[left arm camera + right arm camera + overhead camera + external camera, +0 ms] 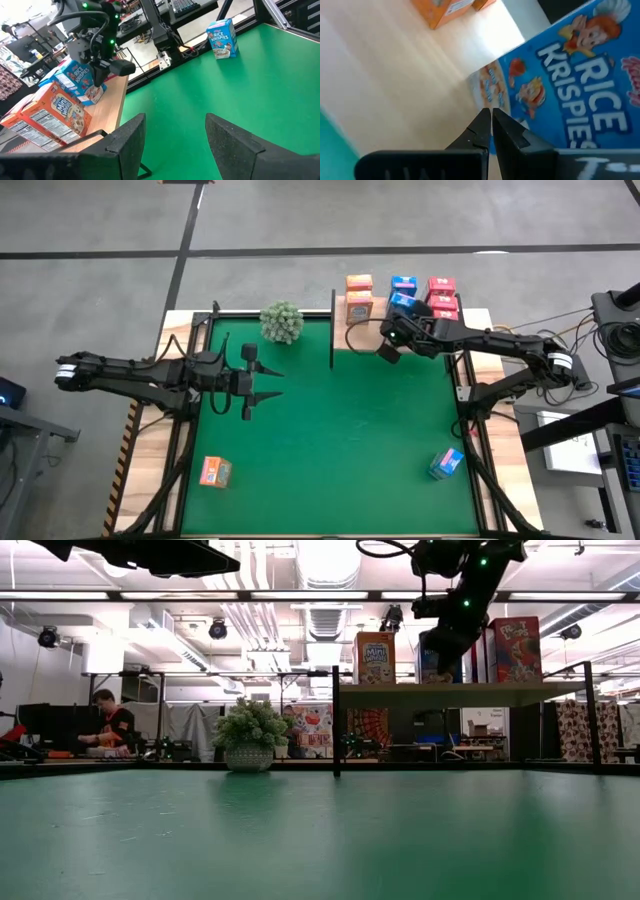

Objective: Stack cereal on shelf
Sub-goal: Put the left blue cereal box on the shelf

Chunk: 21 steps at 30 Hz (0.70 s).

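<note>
One blue cereal box (580, 85) touches the clenched right claw (491, 122) – on the shelf (395, 85).

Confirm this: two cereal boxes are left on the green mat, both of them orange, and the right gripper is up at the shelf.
Not both orange. The high view shows one orange box and one blue Rice Krispies box on the green mat. The right gripper is indeed at the shelf.

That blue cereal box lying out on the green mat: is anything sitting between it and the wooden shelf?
Nothing visible blocks the way. The small blue cardboard cereal box lies on the large green mat, and bare mat stretches up to the light wooden shelf board. The right hand hovers at the shelf's front edge, above that path.
</note>
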{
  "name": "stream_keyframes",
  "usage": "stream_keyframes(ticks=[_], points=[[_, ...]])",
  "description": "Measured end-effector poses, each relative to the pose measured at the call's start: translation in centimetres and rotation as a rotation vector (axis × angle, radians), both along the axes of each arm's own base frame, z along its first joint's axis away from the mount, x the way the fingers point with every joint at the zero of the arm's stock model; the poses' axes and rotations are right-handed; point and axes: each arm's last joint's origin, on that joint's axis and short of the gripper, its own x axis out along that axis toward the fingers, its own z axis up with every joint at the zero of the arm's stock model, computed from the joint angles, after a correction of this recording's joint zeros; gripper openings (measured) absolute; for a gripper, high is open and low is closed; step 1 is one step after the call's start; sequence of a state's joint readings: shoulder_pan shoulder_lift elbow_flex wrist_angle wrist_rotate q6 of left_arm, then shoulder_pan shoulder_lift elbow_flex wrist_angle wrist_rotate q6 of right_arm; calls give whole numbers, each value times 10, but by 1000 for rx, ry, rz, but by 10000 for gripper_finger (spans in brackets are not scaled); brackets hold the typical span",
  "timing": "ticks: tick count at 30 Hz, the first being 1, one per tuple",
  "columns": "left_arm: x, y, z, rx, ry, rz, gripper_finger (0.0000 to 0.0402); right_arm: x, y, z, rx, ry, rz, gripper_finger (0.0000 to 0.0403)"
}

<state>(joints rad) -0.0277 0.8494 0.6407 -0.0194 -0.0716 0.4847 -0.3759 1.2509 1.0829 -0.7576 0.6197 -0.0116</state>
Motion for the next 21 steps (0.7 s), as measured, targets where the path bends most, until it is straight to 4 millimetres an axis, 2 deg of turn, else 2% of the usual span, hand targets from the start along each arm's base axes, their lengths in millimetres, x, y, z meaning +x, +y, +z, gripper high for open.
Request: stream_keyframes(ticks=[14, 18, 21], points=[[0, 0, 0, 0, 2, 0, 190, 3, 3, 5, -25, -32, -15, 9], [0, 0, 0, 0, 2, 0, 190, 8, 9, 26, 3, -130, -13, 9], [0, 0, 0, 0, 2, 0, 190, 9, 11, 52, 93, -241, -1, 9]])
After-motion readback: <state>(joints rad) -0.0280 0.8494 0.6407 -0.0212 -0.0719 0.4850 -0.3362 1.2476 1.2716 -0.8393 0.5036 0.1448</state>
